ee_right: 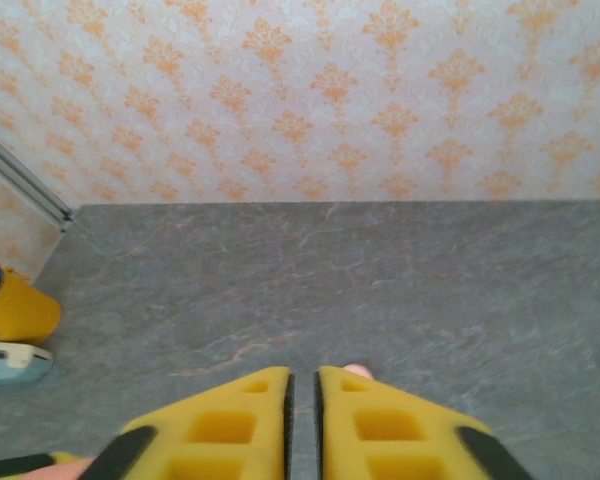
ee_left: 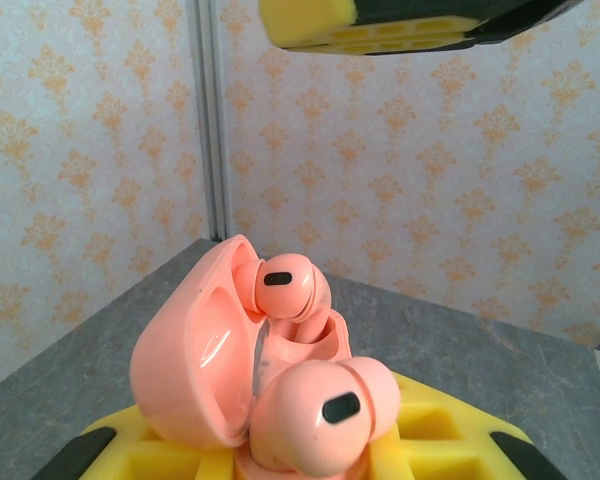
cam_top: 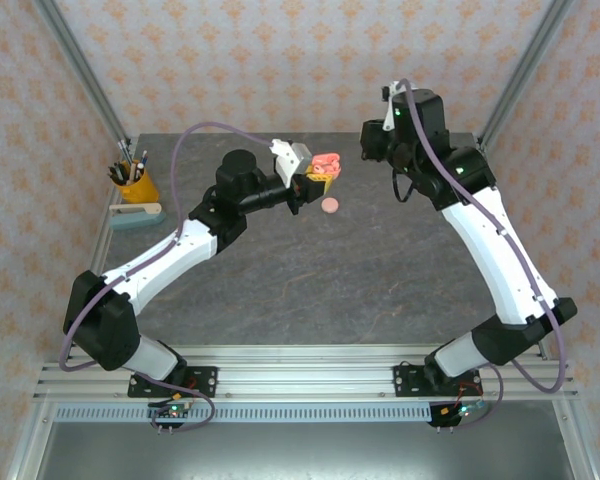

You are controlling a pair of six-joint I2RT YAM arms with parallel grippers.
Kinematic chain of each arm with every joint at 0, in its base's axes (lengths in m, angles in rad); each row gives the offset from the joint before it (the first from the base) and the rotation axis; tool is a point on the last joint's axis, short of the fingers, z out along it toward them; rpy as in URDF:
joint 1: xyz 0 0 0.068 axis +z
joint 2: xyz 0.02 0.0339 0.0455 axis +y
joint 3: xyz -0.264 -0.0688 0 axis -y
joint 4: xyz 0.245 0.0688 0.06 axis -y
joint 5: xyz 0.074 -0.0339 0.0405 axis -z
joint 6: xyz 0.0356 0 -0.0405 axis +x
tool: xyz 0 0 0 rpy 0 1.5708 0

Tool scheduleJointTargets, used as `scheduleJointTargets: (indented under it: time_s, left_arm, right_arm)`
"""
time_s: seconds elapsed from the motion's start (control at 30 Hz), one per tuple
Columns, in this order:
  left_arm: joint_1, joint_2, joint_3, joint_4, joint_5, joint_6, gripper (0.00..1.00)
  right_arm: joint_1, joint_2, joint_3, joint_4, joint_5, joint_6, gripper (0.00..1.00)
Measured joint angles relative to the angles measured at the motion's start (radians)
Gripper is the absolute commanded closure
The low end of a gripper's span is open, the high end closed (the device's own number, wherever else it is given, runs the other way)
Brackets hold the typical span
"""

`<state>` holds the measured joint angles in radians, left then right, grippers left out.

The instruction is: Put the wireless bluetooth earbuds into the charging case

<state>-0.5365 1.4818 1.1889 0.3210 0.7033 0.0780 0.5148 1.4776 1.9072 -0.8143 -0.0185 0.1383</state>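
Left gripper [cam_top: 318, 178]: closed on the open charging case [ee_left: 195, 350], which is held up over the far middle of the tabletop [cam_top: 280, 290].
Earbuds [ee_left: 325, 415]: two are seated in the case, the second [ee_left: 285, 285] tucked under the raised lid.
Right gripper [ee_right: 302, 380]: fingers drawn nearly together; nothing is gripped.
Pink item [cam_top: 330, 206]: laid on the tabletop near the held case.

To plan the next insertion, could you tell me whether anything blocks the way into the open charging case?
Yes: the charging case, open in the left gripper, already holds a rear earbud and a front earbud. No free socket shows for another earbud.
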Motion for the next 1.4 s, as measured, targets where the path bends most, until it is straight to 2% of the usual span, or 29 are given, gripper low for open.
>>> scheduleJointTargets:
  time_s: [0.13, 0.53, 0.87, 1.4]
  left_arm:
    - [0.001, 0.000, -0.011, 0.018, 0.017, -0.003, 1.00]
    - [0.040, 0.026, -0.052, 0.142, 0.110, -0.056, 1.00]
    - [0.046, 0.048, -0.054, 0.170, 0.159, -0.080, 1.00]
    - [0.048, 0.065, -0.054, 0.179, 0.176, -0.087, 1.00]
  right_arm:
    - [-0.003, -0.008, -0.033, -0.018, -0.052, 0.057, 1.00]
    - [-0.003, 0.013, -0.092, -0.062, -0.176, 0.135, 1.00]
    - [-0.003, 0.063, -0.092, -0.062, -0.258, 0.150, 1.00]
    - [-0.007, 0.068, -0.092, -0.062, -0.262, 0.149, 1.00]
